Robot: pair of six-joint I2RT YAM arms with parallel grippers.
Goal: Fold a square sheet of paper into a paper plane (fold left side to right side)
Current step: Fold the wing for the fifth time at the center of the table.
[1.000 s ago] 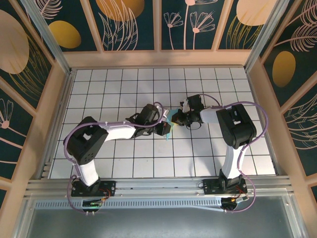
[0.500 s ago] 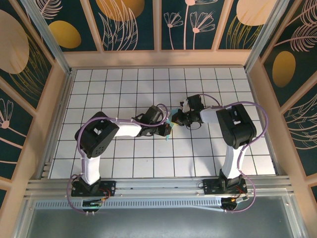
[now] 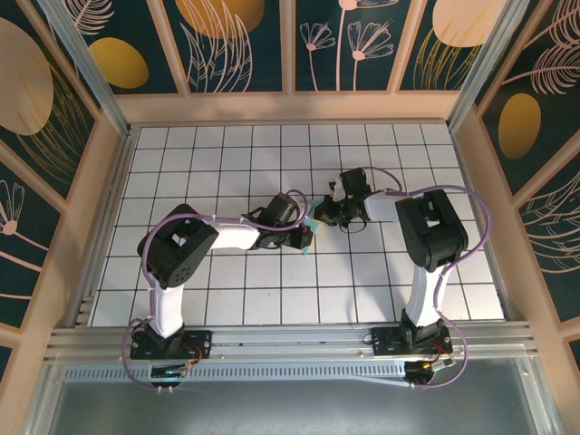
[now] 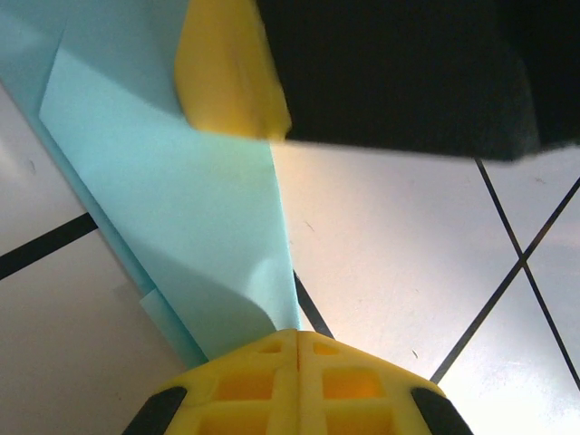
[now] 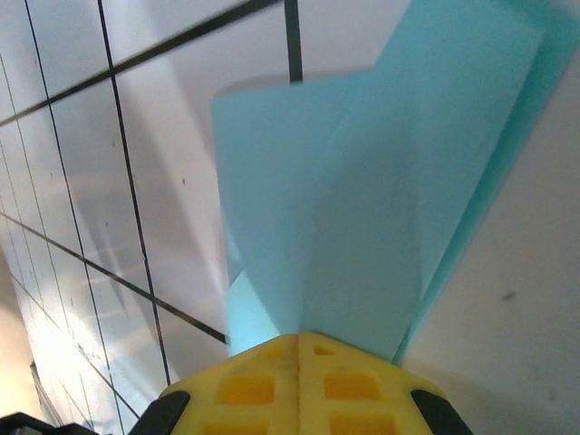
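The square sheet of paper (image 3: 311,226) is light blue and folded into a narrow, pointed shape at the table's middle, between my two grippers. From above only a thin sliver of it shows. My left gripper (image 3: 305,238) comes in from the left, its yellow fingertips (image 4: 272,349) pressed together with the paper's (image 4: 181,181) narrow end running into their seam. My right gripper (image 3: 320,216) reaches in from the right, shut as well, and creased blue layers (image 5: 362,181) fan out from its tip (image 5: 299,337). In the left wrist view its yellow finger (image 4: 227,72) rests over the paper's far part.
The white grid table (image 3: 227,290) is enclosed on three sides by tall wood-framed panels. Both forearms meet near the centre, with purple cables (image 3: 471,208) looping over the arms. A metal rail (image 3: 290,340) runs along the near edge by the bases.
The left arm's elbow has swung right and the left gripper has slid a little right along the paper. The right gripper has shifted slightly back. Less blue shows from above.
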